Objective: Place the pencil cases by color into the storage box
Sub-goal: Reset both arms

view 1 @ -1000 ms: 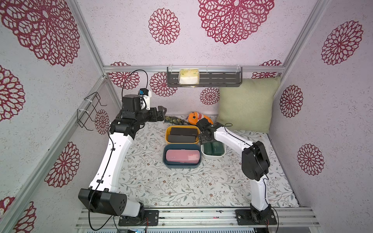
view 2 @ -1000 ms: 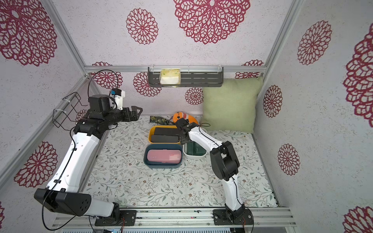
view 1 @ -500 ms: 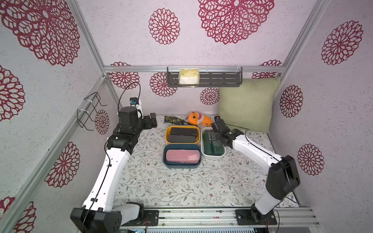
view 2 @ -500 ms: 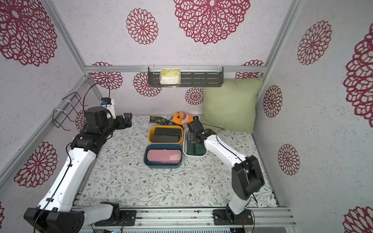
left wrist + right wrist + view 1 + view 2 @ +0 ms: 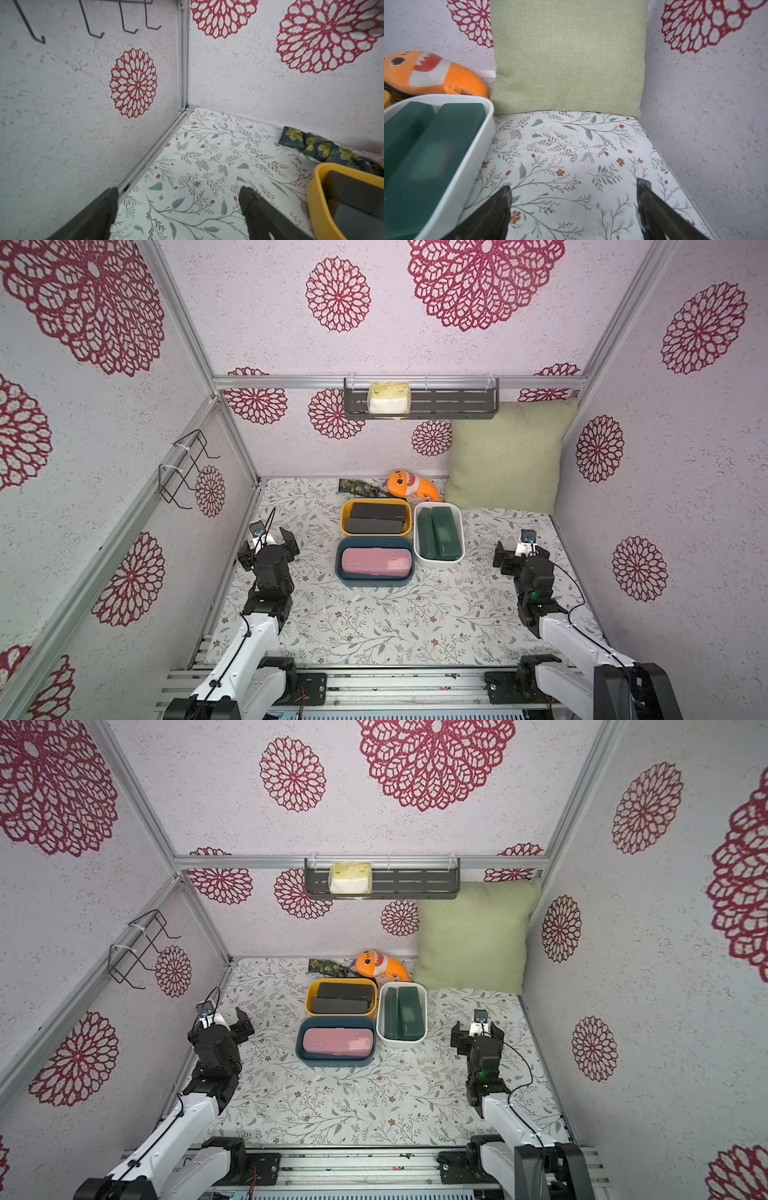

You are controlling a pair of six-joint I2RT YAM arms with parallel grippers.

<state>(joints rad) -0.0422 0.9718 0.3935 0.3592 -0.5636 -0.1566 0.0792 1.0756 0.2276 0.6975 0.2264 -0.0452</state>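
Note:
Three open tubs stand together at the back middle of the floral mat. The yellow tub (image 5: 376,501) holds black pencil cases (image 5: 377,512). Dark green pencil cases (image 5: 445,535) lie side by side in the white tub (image 5: 438,562). A pale pink pencil case (image 5: 376,565) lies flat in the dark blue tub (image 5: 374,581). My left gripper (image 5: 268,547) hangs open and empty by the left wall, left of the tubs. On the other side, right of the white tub, my right gripper (image 5: 521,553) is open and empty. The wrist views show bare mat between the left gripper's (image 5: 178,191) and the right gripper's (image 5: 574,186) fingers.
A pale green pillow (image 5: 505,460) leans in the back right corner. An orange plush fish (image 5: 405,485) and a dark floral cloth (image 5: 359,488) lie behind the tubs. On the back wall hangs a shelf (image 5: 457,404) with a sponge, and a wire rack (image 5: 183,466) on the left wall.
Both arms have drawn back from the tubs to the near sides of the mat. The right gripper left the white tub and opened wider; the left stayed open.

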